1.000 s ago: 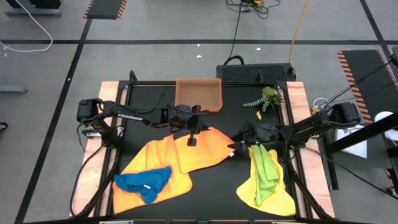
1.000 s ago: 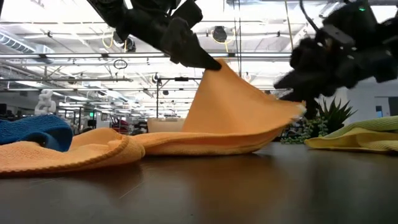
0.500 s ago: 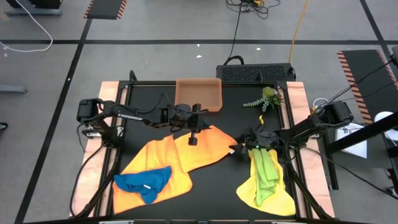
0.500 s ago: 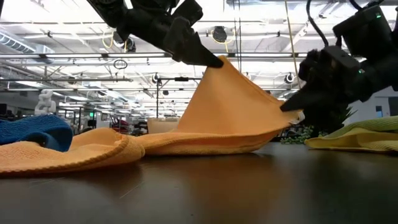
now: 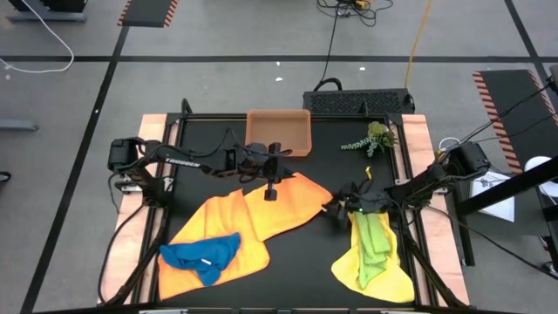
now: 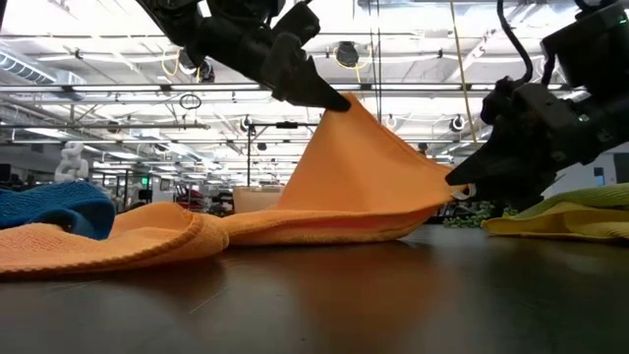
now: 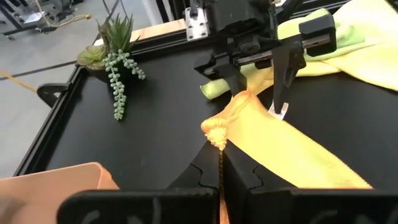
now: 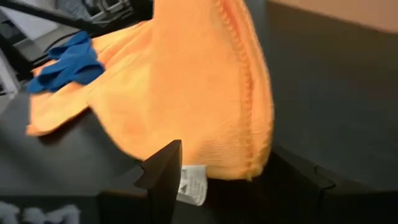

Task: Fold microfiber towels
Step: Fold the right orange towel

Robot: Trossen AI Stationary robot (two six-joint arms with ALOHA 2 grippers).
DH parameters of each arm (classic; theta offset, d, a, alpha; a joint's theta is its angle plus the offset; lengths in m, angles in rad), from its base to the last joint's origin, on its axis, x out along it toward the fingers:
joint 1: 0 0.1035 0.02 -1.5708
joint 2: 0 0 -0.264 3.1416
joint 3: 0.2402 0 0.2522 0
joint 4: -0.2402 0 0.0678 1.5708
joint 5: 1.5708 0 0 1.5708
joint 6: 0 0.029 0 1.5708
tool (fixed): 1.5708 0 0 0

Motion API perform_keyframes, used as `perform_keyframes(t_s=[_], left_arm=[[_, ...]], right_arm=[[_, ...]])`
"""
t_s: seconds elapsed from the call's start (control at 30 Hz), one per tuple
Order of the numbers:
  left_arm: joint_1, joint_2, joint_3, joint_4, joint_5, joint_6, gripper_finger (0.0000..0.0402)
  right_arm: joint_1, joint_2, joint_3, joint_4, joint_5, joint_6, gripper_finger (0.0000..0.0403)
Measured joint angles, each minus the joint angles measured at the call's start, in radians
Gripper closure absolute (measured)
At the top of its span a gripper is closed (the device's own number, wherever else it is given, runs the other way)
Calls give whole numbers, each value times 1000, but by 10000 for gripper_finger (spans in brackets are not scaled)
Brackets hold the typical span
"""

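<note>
An orange towel (image 5: 253,222) lies spread over the table's middle and left, with a crumpled blue towel (image 5: 202,253) on its near left part. My left gripper (image 5: 270,194) is shut on the orange towel's far edge and holds it up as a peak (image 6: 344,101). My right gripper (image 5: 332,212) is open. Its fingers stand on either side of the towel's right corner (image 8: 249,168), where a white tag (image 8: 189,183) hangs. A lime green towel (image 5: 373,235) lies on a yellow one (image 5: 384,275) at the right. My left gripper pinches a bunched bit of the orange towel's hemmed far edge (image 7: 217,134) between its two fingers, slanting down from the table's left. That bit is lifted clear, and the cloth slopes from it like a tent to the rest on the table. My right gripper: I cannot tell whether its fingers (image 8: 165,168) touch the corner.
An orange-brown tray (image 5: 279,131) stands at the far edge, behind the left gripper. A small green plant sprig (image 5: 370,139) lies at the far right. Bare black tabletop (image 5: 305,270) shows between the orange and yellow towels.
My right gripper has sunk, rolled a little and moved toward the orange towel's right corner, which now lies between its fingers. My left gripper has kept the peak raised in the same place.
</note>
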Motion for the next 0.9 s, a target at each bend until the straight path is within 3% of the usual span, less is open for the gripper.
perform_keyframes(t_s=[0.17, 0.47, 0.73, 0.9], left_arm=[[0, 0, 0, -13, -19, -1, 397], [0, 0, 0, -13, -19, -11, 395], [-1, -17, 0, -20, -19, -32, 395], [-25, -98, 1, -45, -19, -76, 397]], right_arm=[[14, 0, 0, -2, 44, -2, 250], [13, -6, 0, 4, 49, -55, 388], [13, -108, 0, 68, -84, -105, 394], [14, -201, 0, 140, -142, -140, 399]])
